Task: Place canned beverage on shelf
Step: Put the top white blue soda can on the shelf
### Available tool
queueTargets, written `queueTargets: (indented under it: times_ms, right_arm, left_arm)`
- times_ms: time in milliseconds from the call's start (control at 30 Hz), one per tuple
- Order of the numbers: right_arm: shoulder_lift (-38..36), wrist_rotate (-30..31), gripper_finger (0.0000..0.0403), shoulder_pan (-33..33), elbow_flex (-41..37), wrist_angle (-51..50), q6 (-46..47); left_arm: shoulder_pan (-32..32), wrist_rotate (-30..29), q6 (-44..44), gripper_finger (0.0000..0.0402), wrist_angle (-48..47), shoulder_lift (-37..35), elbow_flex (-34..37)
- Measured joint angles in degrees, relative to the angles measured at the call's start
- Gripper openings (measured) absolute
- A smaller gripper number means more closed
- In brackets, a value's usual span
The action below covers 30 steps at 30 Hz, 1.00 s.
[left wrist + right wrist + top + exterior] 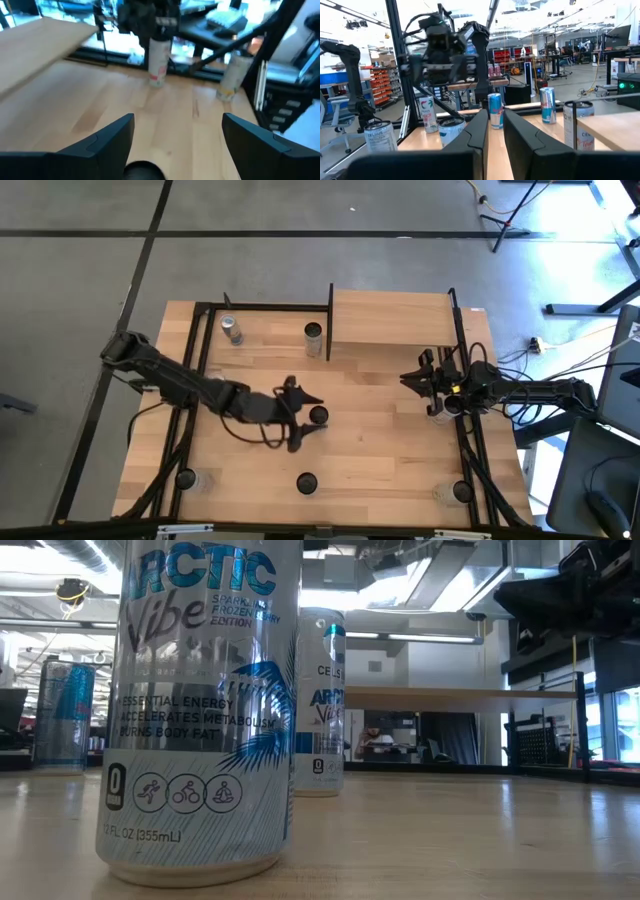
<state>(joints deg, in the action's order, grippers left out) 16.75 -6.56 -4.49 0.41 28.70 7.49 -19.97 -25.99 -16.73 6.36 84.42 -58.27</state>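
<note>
**A Big Robot Lab**

It was a large, open lab. The floor [300,270] was grey concrete. Far back stood red storage racks [380,82], an office chair [335,117] and bright ceiling lights [420,570]. Loose cables [545,350] lay beside the tabletop [380,440].

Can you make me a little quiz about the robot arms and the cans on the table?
1. True or false: the left end effector is open.
2. Pick one: the right end effector is A) shut and empty, B) squeezing a can, C) resting on top of the shelf.
3. Fill the gap: the small raised light-wood shelf has ___ cans on top.

Key: 1 true; 2 A; 3 no.
</note>
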Motion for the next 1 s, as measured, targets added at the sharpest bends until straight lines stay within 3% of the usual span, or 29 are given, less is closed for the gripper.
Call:
queueTargets:
  times_ms: [267,667,1000]
  right_arm:
    - [0.0,-0.1,0.0051,0.0,0.0,-0.1,1.2]
    - [0.0,-0.6,0.0051,0.0,0.0,0.0,1.1]
    - [0.0,-0.6,0.0051,0.0,0.0,-0.1,1.1]
  left_arm:
    - [0.4,-7.9,-8.8,0.0285,-20.7,7.1,-10.4]
    - [0.9,-4.9,-13.2,0.0284,-26.9,7.2,-10.4]
    - [2.1,-1.7,-14.0,0.0284,-26.2,10.4,-10.4]
